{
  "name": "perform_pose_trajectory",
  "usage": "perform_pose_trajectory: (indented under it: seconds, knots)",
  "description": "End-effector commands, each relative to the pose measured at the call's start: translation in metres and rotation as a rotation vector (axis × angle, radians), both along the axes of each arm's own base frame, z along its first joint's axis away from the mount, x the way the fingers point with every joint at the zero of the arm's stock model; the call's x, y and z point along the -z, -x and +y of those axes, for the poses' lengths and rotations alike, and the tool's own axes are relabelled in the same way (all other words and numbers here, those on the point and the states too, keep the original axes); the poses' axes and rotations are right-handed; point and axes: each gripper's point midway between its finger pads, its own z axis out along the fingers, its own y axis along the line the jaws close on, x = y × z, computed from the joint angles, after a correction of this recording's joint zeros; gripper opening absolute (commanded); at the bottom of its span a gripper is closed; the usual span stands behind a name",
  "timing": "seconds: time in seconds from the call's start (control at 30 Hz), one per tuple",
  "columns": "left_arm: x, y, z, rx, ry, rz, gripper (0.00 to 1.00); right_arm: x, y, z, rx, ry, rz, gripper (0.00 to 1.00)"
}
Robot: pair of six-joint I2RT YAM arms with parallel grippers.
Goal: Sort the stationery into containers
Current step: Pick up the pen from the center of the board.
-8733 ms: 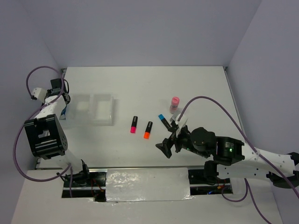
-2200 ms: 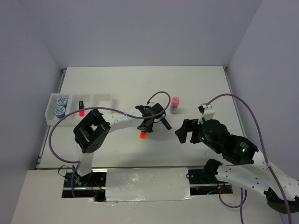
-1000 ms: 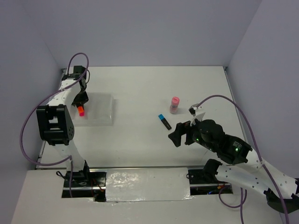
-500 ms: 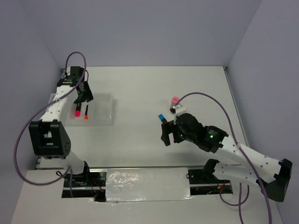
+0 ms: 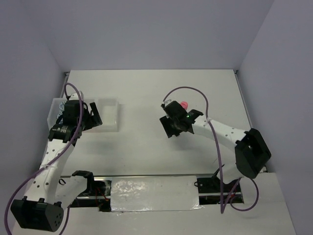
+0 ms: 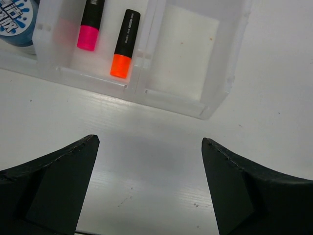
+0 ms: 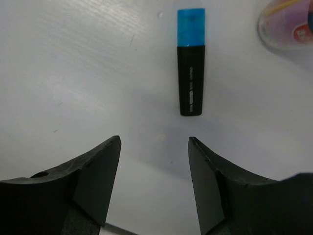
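Blue marker — ahead of right tool.

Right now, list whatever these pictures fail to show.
- Top view: the right arm hides the blue marker; only the tube's pink cap peeks out.
- Right wrist: the frame edge cuts the tube.
- Left wrist: the corner cuts off most of the tape roll.
- Top view: the left arm covers the tray's middle.
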Motion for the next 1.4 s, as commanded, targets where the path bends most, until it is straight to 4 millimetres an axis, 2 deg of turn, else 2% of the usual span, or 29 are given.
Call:
perform_pose_trajectory:
  seconds: [0.0, 0.2, 0.37, 0.53, 0.7, 0.83, 0.93, 0.97, 1.0, 1.1, 1.13, 1.17, 1.23, 1.27, 1.33, 1.37]
  knots:
    - [-0.011, -0.015, -0.013, 0.046, 0.046, -0.074, 0.99, 0.0, -0.033, 0.007, -0.037, 0.017, -0.039, 0.65]
    - [-0.012, -0.014, -0.02, 0.075, 0.052, -0.076, 0.99, 0.039, -0.05, -0.003, -0.024, 0.074, 0.028, 0.65]
    - [-0.014, -0.013, -0.024, 0.097, 0.053, -0.085, 0.99, 0.053, -0.062, -0.006, -0.019, 0.092, 0.038, 0.61]
    - [-0.01, -0.014, -0.026, 0.102, 0.053, -0.064, 0.99, 0.07, -0.06, -0.001, -0.04, 0.079, 0.096, 0.46]
    - [-0.01, -0.013, -0.028, 0.108, 0.054, -0.071, 0.99, 0.083, -0.055, 0.0, -0.04, 0.084, 0.138, 0.39]
    - [-0.009, -0.013, -0.031, 0.119, 0.059, -0.066, 0.99, 0.083, -0.051, 0.008, -0.056, 0.049, 0.164, 0.22]
    - [-0.012, -0.013, -0.041, 0.155, 0.088, -0.074, 0.99, 0.065, -0.045, 0.025, -0.071, -0.032, 0.147, 0.18]
    - [-0.014, -0.013, -0.046, 0.169, 0.112, -0.076, 0.99, 0.046, -0.041, 0.034, -0.089, -0.083, 0.117, 0.18]
    - [-0.017, -0.012, -0.059, 0.203, 0.174, -0.074, 0.99, 0.033, -0.031, 0.055, -0.13, -0.152, 0.103, 0.18]
    - [-0.031, -0.012, -0.089, 0.301, 0.323, -0.133, 0.99, -0.021, -0.015, 0.087, -0.195, -0.324, 0.005, 0.18]
    - [-0.04, -0.006, -0.111, 0.369, 0.436, -0.144, 0.99, -0.033, 0.0, 0.103, -0.219, -0.387, 0.014, 0.19]
    - [-0.048, -0.003, -0.125, 0.413, 0.487, -0.166, 0.99, -0.052, 0.004, 0.111, -0.224, -0.434, -0.017, 0.19]
    - [-0.061, -0.003, -0.145, 0.44, 0.57, -0.195, 0.99, -0.07, 0.012, 0.125, -0.221, -0.476, -0.044, 0.18]
    - [-0.062, 0.001, -0.161, 0.467, 0.579, -0.183, 0.99, -0.085, 0.02, 0.138, -0.239, -0.488, -0.082, 0.18]
    - [-0.072, 0.006, -0.186, 0.509, 0.617, -0.177, 0.99, -0.099, 0.028, 0.149, -0.233, -0.502, -0.102, 0.17]
    - [-0.069, 0.002, -0.19, 0.488, 0.61, -0.166, 0.99, -0.113, 0.033, 0.157, -0.237, -0.516, -0.135, 0.17]
